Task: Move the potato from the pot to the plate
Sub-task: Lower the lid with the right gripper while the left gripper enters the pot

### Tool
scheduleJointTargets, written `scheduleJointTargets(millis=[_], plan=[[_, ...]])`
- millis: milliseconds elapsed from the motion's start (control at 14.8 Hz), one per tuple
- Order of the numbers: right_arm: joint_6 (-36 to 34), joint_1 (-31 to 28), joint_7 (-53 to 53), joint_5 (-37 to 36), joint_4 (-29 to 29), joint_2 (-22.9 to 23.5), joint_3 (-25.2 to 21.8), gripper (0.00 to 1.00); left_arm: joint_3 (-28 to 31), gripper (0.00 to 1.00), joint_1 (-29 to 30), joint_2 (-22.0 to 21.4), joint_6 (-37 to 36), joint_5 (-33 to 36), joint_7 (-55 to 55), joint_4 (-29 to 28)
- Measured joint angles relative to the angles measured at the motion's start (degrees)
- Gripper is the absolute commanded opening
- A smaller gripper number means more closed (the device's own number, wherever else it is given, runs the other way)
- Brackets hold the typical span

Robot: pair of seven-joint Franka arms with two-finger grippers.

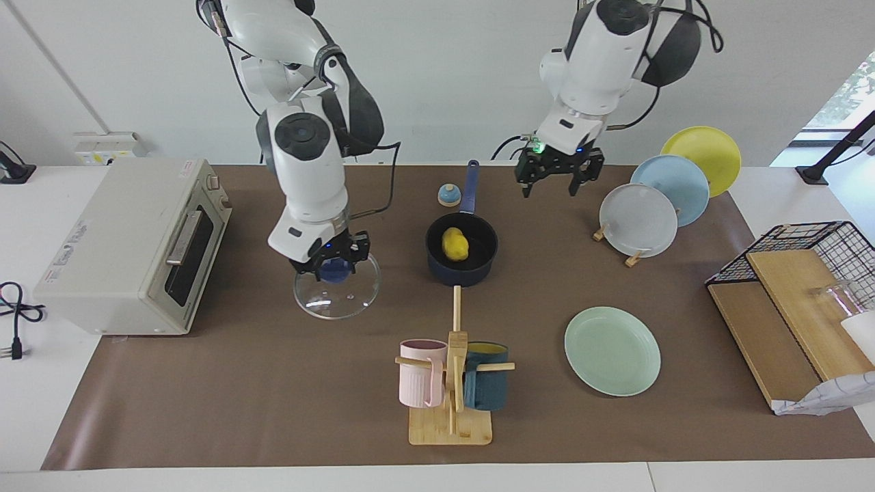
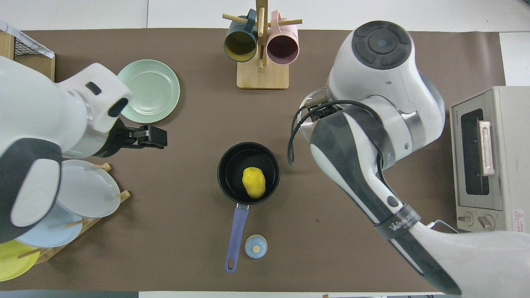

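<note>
Right gripper (image 1: 331,262), black and two-fingered, pointing down from a bent white arm, fingertips part open, holding the glass lid raised above the table toward the right arm's end. Left gripper (image 1: 558,179) (image 2: 155,137) hanging raised above the table, fingers spread apart, holding nothing.
</note>
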Motion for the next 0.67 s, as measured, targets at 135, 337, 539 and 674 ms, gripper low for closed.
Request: scheduleJointTargets(millis=[135, 337, 539, 674], plan=[[4.1, -0.5, -5.5, 0.2, -3.7, -1.0, -3.3, 0.55, -0.1, 1.0, -5.6, 3.3, 5.9, 0.0, -6.6, -2.8], [14.7, -1.7, -12.6, 0.4, -12.9, -3.0, -8.4, 0.55, 0.0, 1.0, -9.7, 10.8, 12.6, 0.0, -10.1, -3.6], [19.0, -2.9, -13.4, 0.7, -20.3, -4.3, -9.3, 0.56, 0.3, 1.0, -10.2, 15.1, 14.7, 0.0, -10.1, -3.6], [20.1, -2.9, -13.3, 1.5, -23.4, -5.2, -9.3, 0.56, 0.3, 1.0, -10.7, 16.7, 15.6, 0.0, -11.0, -3.6]])
